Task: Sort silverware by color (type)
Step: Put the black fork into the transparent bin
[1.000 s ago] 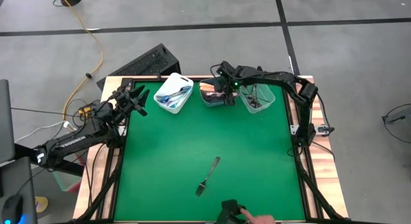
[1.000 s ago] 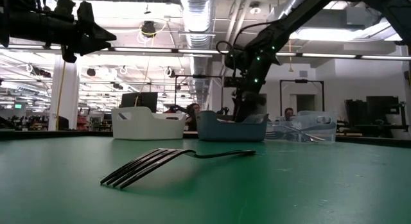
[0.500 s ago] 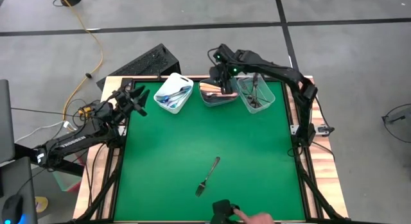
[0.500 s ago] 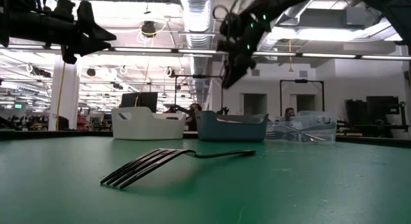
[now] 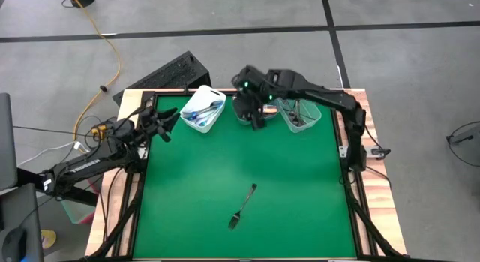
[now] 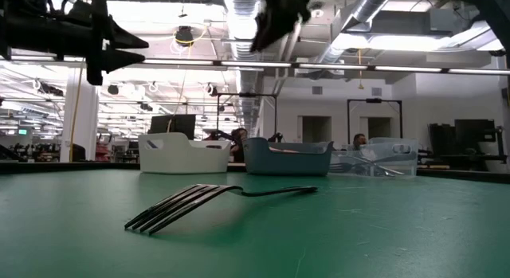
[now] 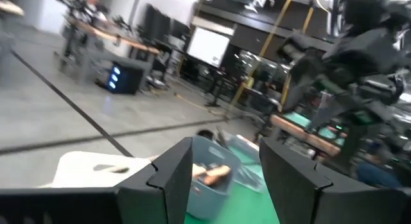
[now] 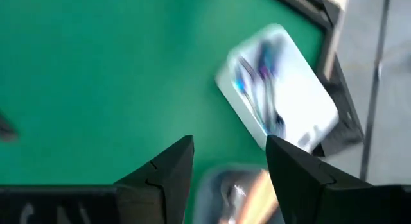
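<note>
One fork [image 5: 242,206] lay alone on the green worktop [image 5: 195,179], well apart from three bins at the far edge. Right end effector [image 5: 253,118] hovered above the grey-blue bin [image 6: 288,158], fingers apart and empty. Left end effector [image 5: 166,121] waited near the white bin [image 5: 202,109], fingers apart.

A green table [image 5: 187,187] with a wooden rim is carrying one fork [image 5: 242,206] lying alone toward six o'clock, tines pointing toward seven. Along the twelve o'clock edge three bins are sitting in a row: a white bin [image 5: 203,109] at eleven, a grey-blue bin [image 6: 288,157] at twelve, a clear bin [image 5: 301,113] at one, each holding utensils.
</note>
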### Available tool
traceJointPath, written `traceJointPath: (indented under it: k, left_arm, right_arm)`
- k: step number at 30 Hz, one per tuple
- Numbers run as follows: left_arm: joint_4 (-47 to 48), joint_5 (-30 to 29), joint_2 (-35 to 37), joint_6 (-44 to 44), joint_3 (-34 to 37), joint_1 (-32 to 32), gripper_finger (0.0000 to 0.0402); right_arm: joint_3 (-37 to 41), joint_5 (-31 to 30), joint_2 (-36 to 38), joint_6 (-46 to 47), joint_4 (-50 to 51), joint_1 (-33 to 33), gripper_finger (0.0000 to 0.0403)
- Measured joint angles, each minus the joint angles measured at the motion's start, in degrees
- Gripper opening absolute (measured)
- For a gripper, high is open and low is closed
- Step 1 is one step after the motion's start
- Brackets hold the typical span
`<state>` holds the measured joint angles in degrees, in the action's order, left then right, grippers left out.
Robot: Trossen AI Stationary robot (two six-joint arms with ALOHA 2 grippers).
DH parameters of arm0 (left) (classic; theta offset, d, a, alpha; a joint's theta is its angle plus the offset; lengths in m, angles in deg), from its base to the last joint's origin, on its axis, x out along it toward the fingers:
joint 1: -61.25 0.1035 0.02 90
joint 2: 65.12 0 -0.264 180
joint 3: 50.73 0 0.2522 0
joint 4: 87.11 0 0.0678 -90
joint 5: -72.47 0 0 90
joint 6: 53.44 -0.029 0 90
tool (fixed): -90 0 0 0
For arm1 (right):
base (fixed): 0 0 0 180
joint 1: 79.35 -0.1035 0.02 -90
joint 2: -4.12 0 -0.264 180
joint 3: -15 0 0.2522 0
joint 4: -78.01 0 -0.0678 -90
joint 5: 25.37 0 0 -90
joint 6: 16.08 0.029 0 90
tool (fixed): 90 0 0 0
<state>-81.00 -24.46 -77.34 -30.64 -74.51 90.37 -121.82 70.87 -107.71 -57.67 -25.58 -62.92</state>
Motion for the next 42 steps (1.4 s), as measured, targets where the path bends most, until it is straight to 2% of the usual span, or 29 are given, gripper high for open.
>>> traceJointPath:
  k: [10, 17, 20, 24, 33, 39, 42]
  left_arm:
    - [2.54, 6.98, -0.01, 5.04, 0.00, 0.00, 0.0164]
    - [2.81, 6.16, -0.01, 5.97, 0.00, 0.01, 0.0164]
    - [3.00, 5.46, -0.01, 7.21, 0.00, 0.00, 0.0164]
    - [4.63, 5.10, 0.01, 7.88, 0.00, 0.02, 0.0164]
    - [6.88, 3.09, -0.12, 8.33, 0.00, 0.00, 0.0164]
    - [7.14, 3.03, -0.14, 7.60, 0.00, 0.00, 0.0164]
    - [7.14, 3.03, -0.14, 7.03, 0.00, 0.00, 0.0164]
  right_arm:
    - [-1.71, -0.28, 0.02, 8.05, 1.39, -18.28, 0.0207]
    - [-1.28, -9.81, -0.02, 12.83, 1.25, -30.23, 0.0207]
    - [-1.25, -11.44, -0.02, 15.67, 1.18, -33.51, 0.0207]
    - [-0.87, -11.62, -2.14, 17.37, -0.39, -35.15, 0.0207]
    - [-0.31, -9.30, -11.73, 6.71, -0.32, -36.49, 0.0207]
    - [-0.31, -8.75, -16.89, 3.93, -0.49, -37.97, 0.0207]
    - [-0.40, -6.61, -19.36, 3.82, -0.89, -38.60, 0.0207]
